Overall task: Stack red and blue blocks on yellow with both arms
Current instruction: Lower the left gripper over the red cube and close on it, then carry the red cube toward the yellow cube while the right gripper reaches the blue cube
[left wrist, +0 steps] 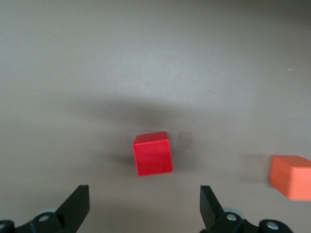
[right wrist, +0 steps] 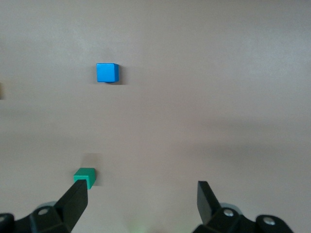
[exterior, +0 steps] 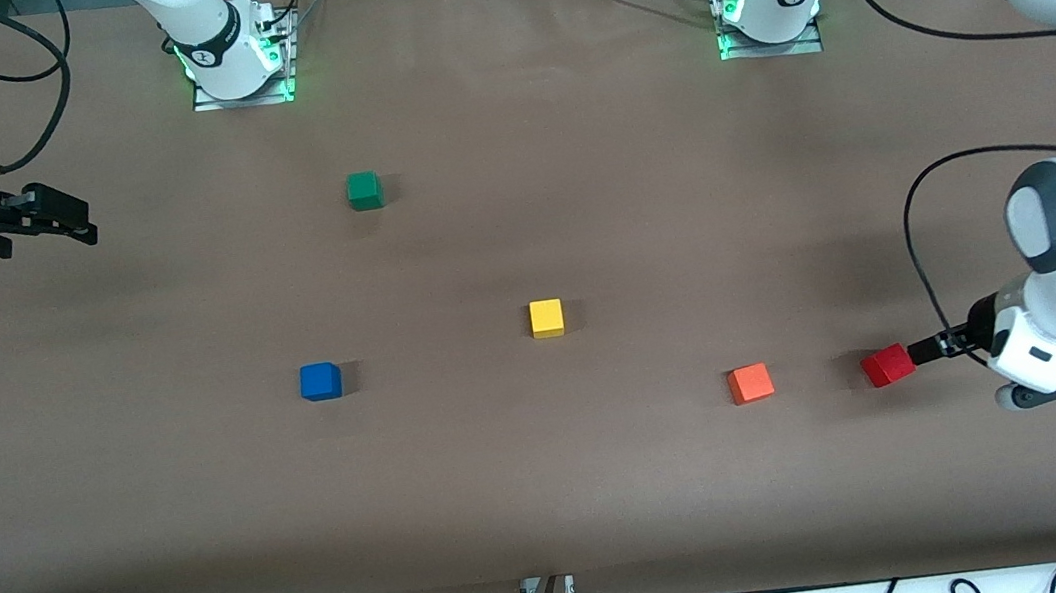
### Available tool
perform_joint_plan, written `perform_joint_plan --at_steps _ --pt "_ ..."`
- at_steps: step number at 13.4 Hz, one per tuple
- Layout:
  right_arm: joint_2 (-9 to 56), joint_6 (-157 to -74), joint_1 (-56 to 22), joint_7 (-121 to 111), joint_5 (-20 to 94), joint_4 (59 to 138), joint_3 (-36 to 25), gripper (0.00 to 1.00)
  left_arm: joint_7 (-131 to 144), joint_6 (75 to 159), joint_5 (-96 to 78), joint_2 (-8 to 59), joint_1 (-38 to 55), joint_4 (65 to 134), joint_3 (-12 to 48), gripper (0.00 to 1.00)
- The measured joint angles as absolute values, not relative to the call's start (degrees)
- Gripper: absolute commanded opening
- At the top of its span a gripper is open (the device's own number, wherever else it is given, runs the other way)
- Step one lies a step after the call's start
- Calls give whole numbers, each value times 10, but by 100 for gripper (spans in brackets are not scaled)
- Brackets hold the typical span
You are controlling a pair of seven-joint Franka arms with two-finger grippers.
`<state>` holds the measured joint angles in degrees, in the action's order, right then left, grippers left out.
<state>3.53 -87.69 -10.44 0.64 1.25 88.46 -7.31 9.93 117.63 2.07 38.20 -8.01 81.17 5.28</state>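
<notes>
The red block lies on the brown table toward the left arm's end. My left gripper is still well above the table, open and empty. In the left wrist view the red block lies just ahead of the open gripper, not between the fingers. The blue block lies toward the right arm's end. The yellow cube sits near the table's middle with nothing on it. My right gripper waits open and empty over the table's right-arm end. Its wrist view shows the gripper open and the blue block well off.
An orange cube lies between the red block and the yellow cube, close to the red one, and shows in the left wrist view. A green cube lies farther from the front camera than the blue block, and shows in the right wrist view.
</notes>
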Motion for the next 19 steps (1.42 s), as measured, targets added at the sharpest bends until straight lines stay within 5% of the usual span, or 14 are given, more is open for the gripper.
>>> perform_joint_plan --at_steps 7,17,18,19 --pt "35 -877 -105 6 12 884 -73 100 143 1297 21 393 -87 935 55 100" --pt "35 -878 -104 6 12 884 -73 100 157 1383 21 411 -81 945 57 100" --pt "35 -878 -104 6 12 884 -73 100 157 1388 21 415 -81 945 57 97" --pt "35 -878 -104 6 12 884 -73 100 157 1391 21 418 -81 945 57 76"
